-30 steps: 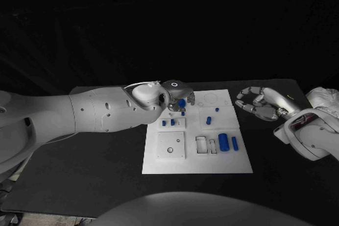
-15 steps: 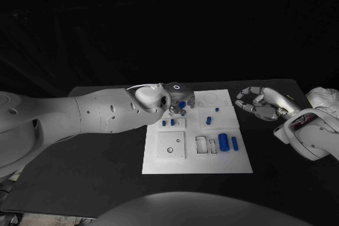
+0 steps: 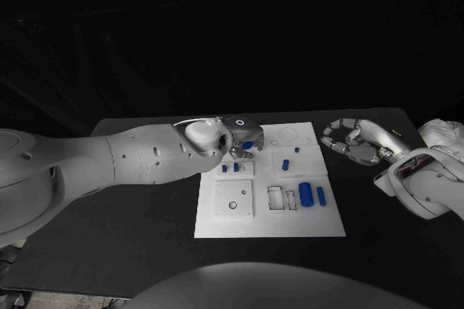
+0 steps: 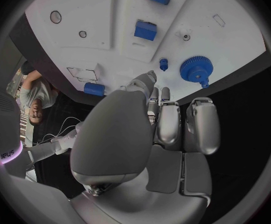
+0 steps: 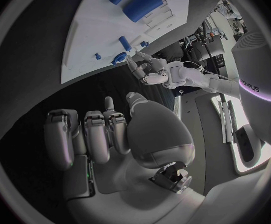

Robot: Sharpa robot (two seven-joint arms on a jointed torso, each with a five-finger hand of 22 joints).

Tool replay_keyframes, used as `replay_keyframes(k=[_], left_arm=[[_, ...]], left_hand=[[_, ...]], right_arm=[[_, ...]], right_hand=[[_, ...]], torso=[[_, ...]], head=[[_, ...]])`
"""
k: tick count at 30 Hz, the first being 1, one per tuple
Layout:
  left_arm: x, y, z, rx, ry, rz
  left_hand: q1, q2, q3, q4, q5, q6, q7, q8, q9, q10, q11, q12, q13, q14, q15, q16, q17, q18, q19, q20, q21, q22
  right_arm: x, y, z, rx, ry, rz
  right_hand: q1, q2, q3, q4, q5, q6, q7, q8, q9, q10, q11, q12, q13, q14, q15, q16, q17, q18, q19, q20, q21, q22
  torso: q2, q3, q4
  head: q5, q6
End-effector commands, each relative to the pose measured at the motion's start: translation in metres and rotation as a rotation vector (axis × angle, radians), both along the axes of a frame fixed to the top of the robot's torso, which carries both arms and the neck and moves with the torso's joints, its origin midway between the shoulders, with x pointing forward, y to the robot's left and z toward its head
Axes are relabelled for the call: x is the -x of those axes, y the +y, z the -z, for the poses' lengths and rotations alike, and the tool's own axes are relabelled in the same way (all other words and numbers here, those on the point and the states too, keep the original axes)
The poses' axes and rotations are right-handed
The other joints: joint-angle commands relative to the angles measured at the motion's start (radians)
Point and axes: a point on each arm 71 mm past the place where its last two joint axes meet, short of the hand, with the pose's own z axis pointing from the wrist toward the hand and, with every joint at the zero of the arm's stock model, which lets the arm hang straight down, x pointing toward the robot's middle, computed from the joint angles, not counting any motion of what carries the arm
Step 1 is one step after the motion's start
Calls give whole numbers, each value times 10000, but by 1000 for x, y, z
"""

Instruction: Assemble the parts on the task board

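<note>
The left arm reaches in from the left across the black table [image 3: 145, 208], and the left hand [image 3: 239, 133] hangs over the far left part of the task board [image 3: 271, 222]. In the left wrist view its fingers [image 4: 170, 122] lie straight and close side by side with nothing in them, their tips just short of the blue gear [image 4: 194, 68], which rests flat near the board's far left corner and shows as a blue spot beside the hand in the head view [image 3: 247, 145]. Whether a fingertip touches the gear cannot be told. Just nearer than the hand, two small blue pegs [image 3: 230, 167] stand in a square block on the board's left half. Right of them a blue peg [image 3: 285, 165] stands alone near the board's middle, and a smaller one [image 3: 297, 149] lies farther back. On the near right of the board a thick blue cylinder [image 3: 306, 194] and a thinner blue bar [image 3: 321, 196] lie side by side. Well to the right, off the board and above bare table, the right hand [image 3: 353, 141] holds nothing, its fingers [image 5: 101, 134] curled in loosely beside one another.
</note>
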Motion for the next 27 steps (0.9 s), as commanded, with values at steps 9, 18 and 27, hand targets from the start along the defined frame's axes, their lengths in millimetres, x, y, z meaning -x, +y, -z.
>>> replay_keyframes(k=[9,18,27], left_arm=[[-2,0,7,-196,167,83],[-5,1,10,-260,183,8],[-4,-2,15,-406,379,-12]], left_hand=[[34,28,236,-154,757,243,-15,-65,-180,284,-13,-93,-320,188,-62,49,-102,-119,330,-56,-57,1962],[99,27,399,-245,970,305,-22,-69,-241,411,-17,-93,-422,151,-64,22,-192,-103,299,-59,-139,1942],[19,5,494,-298,849,467,-32,-18,-280,640,-26,-39,-506,124,-68,20,-265,-94,274,-61,-194,1931]], right_arm=[[1,1,0,15,34,-107],[1,0,0,26,69,-89],[2,0,1,55,144,-63]], right_hand=[[131,7,-10,-30,38,-17,-16,63,12,1075,45,38,2635,1026,55,35,2635,116,343,62,37,2293],[131,7,-10,-30,38,-17,-16,63,12,1075,45,38,2635,1026,55,35,2635,116,343,62,37,2293],[127,8,-14,-21,35,-18,-15,68,12,1075,45,38,2635,1026,54,35,2635,118,338,61,32,2291]], torso=[[2,1,-3],[-1,3,3],[0,-2,-5]], head=[[-30,0],[-39,0],[-30,0]])
